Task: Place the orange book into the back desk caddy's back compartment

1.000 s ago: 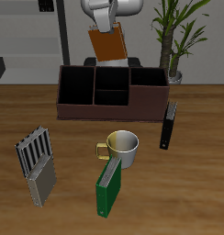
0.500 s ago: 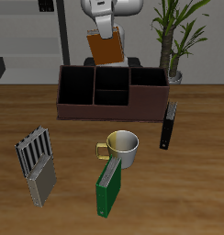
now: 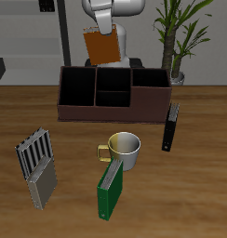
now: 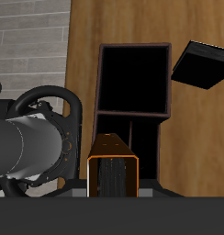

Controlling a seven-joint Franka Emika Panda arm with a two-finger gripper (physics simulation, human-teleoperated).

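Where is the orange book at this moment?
The orange book hangs in the gripper above the back desk caddy, toward its rear, touching nothing on the table.

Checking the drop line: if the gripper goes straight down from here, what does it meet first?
Probably the back desk caddy: the gripper holds the orange book above it, and the wrist view looks into its open cells. Which cell is unclear.

The orange book (image 3: 101, 45) is coloured orange-brown, the back desk caddy (image 3: 113, 96) dark brown with black-shadowed cells. A green book (image 3: 110, 190), a black book (image 3: 169, 127), a black-and-white striped book, a grey book and a pale, perhaps cream, mug (image 3: 124, 150) are shown on the brown wood-grain table (image 3: 199, 195).
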